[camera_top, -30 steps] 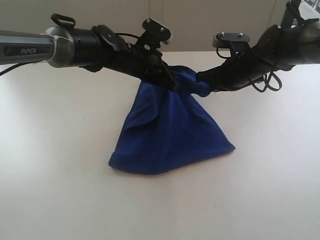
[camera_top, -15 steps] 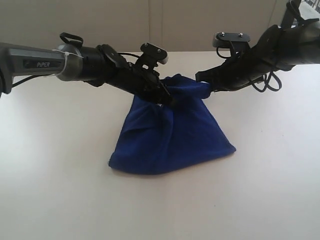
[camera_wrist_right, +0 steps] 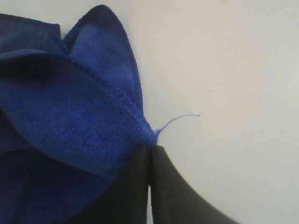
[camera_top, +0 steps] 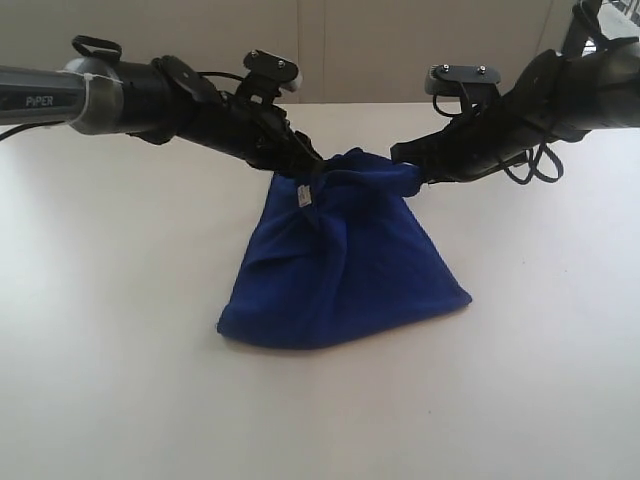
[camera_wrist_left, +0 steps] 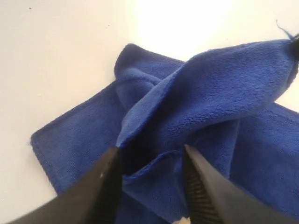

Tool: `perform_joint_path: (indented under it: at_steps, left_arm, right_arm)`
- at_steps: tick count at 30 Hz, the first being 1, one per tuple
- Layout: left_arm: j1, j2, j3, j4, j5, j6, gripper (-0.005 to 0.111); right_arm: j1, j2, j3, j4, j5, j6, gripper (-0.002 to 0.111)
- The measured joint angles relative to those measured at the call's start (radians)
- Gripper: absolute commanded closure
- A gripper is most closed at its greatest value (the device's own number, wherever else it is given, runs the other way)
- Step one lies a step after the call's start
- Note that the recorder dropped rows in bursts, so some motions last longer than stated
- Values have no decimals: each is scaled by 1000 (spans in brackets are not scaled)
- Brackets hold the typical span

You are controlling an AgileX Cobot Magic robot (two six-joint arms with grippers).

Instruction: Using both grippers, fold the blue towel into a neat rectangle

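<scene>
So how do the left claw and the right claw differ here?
Left claw: jaws apart, gripping nothing; right claw: shut on a corner of the blue towel. Left claw carries no cloth; right claw holds its corner up. Both are at the towel's raised top.

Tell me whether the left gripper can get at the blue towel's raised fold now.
Probably yes: the left gripper stands open right at the raised fold of the blue towel, nothing in between, and the right gripper pinches another corner clear of it.
</scene>
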Motion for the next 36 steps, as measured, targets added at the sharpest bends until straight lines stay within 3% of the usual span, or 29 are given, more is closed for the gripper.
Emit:
perform_joint_path:
  at_steps: [6,8,11,14,16,18,22,24,36]
  left_arm:
    - [42,-2,0,0,109,-45,59]
    - [42,-2,0,0,113,-47,59]
    - [42,-13,0,15,117,-47,59]
    - [47,-45,0,25,115,-56,59]
    - [59,-75,0,26,113,-66,60]
    - [76,-100,0,26,120,-75,65]
    - [118,-115,0,26,155,-134,95]
    - [128,-104,0,26,158,-149,106]
    - [128,40,-7,-107,63,-178,107]
  right_arm:
    - [0,0,0,13,-2,0,103]
    - [0,0,0,18,-2,0,94]
    - [0,0,0,23,2,0,67]
    - [0,-5,0,23,4,0,60]
    - [0,-27,0,23,2,0,64]
    - [0,-56,0,23,-5,0,75]
    - [0,-95,-13,23,-20,0,108]
    - [0,-87,-35,23,-3,0,108]
    - [-5,241,-457,51,227,0,108]
